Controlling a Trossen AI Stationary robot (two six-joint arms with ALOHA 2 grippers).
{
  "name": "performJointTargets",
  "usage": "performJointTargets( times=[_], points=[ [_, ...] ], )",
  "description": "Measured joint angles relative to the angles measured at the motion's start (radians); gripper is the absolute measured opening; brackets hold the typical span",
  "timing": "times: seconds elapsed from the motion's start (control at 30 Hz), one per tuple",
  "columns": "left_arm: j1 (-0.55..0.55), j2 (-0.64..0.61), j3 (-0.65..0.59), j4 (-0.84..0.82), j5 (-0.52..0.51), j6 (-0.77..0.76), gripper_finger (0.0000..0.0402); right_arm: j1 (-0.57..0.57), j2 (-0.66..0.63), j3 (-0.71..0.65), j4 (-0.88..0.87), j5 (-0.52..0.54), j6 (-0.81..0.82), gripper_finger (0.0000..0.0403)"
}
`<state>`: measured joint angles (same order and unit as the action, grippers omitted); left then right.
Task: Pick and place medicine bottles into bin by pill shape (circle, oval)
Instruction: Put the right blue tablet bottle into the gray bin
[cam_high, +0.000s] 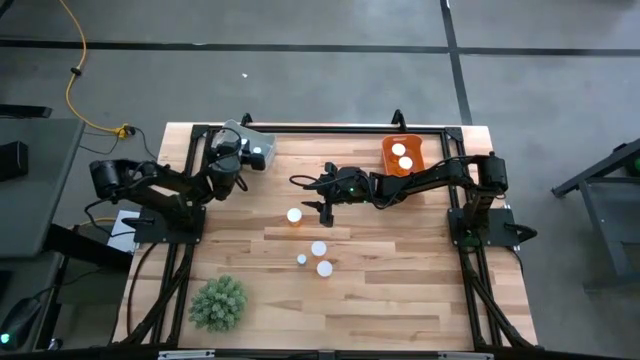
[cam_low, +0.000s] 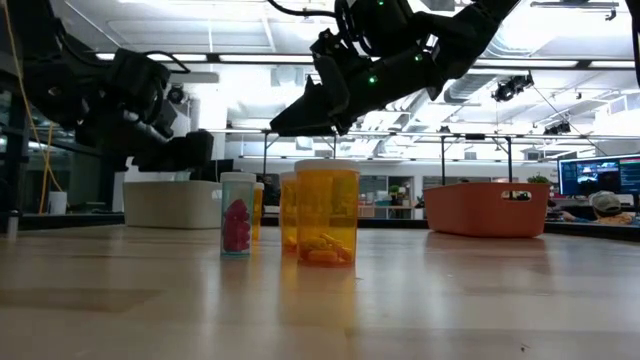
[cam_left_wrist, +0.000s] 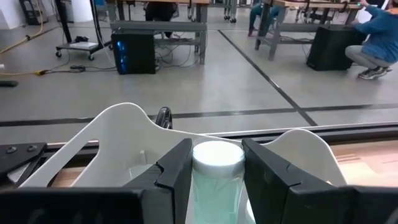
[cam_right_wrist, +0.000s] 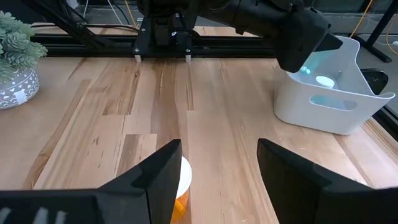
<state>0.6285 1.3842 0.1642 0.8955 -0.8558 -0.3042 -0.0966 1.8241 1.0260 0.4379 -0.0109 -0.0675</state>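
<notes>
Holding a white-capped bottle (cam_left_wrist: 216, 163) clamped in my left gripper (cam_left_wrist: 216, 177) over the white bin (cam_left_wrist: 118, 134) — right gripper (cam_right_wrist: 217, 180) spread above another bottle (cam_right_wrist: 181, 180).

Two black robot arms, the left arm (cam_high: 160, 185) and the right arm (cam_high: 430, 180), are each built from jointed tube-like segments. Each stands on a black base bolted to a black frame (cam_high: 330, 128). Thin black cables loop along the segments. Small green lights glow near the right arm's wrist. Each gripper has two broad, flat, matte black fingers (cam_right_wrist: 155, 180) with angled edges.
</notes>
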Motion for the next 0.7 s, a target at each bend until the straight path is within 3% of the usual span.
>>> performJointTargets(
  times=[0.7],
  points=[
    [0.0,0.0,0.0,-0.069,0.001,0.001,0.0111,0.0,0.0,0.0,0.0,0.0,0.011,0.0204]
  ],
)
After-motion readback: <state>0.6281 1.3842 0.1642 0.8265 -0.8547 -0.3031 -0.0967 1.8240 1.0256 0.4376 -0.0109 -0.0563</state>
